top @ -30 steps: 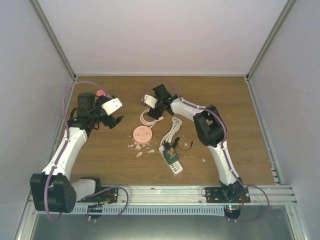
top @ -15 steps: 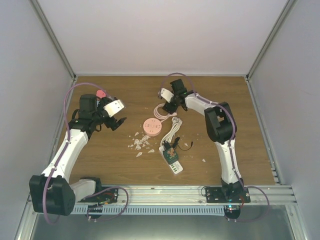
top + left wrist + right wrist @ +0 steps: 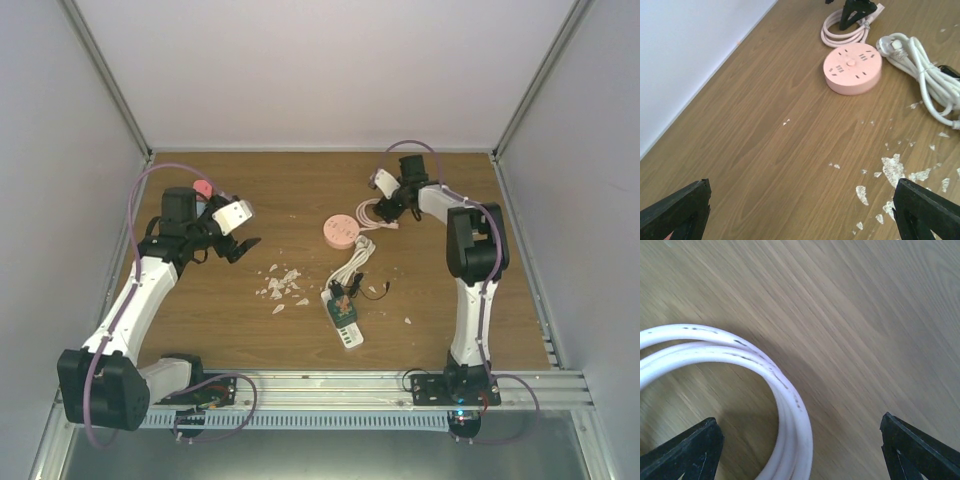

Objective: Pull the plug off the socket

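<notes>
Fingers (image 3: 675,212) on the left gripper (image 3: 238,244) are spread wide with nothing between them, hovering over the wooden table (image 3: 200,300) well to the left of the round pink socket (image 3: 852,75). Same deal on my right gripper (image 3: 384,208): it's wide open, low over the socket's coiled cord (image 3: 767,371) at the back, gripping nothing. On the left wrist view the white cable (image 3: 922,70) has its plug (image 3: 887,44) lying just beside the socket's rim, with white flakes (image 3: 892,167) scattered closer to the camera.
</notes>
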`<move>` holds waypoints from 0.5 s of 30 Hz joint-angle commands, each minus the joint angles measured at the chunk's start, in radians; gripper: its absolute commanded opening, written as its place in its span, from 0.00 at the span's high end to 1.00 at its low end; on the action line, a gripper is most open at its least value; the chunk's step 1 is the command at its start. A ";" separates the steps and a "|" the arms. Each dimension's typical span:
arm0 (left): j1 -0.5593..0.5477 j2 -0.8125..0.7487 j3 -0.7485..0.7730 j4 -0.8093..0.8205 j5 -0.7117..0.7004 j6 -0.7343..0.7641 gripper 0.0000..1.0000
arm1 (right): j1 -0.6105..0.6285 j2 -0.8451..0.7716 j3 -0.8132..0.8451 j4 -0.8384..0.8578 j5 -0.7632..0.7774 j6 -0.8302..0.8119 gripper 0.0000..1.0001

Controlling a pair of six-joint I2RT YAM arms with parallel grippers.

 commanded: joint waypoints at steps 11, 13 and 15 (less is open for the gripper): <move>-0.030 0.042 0.077 -0.094 0.144 0.048 0.01 | -0.303 -0.028 -0.135 -0.056 0.024 -0.138 0.13; -0.032 0.043 0.076 -0.097 0.147 0.050 0.01 | -0.340 -0.031 -0.130 -0.058 0.016 -0.150 0.13; -0.036 0.048 0.079 -0.098 0.148 0.052 0.01 | -0.373 -0.031 -0.123 -0.065 0.010 -0.163 0.13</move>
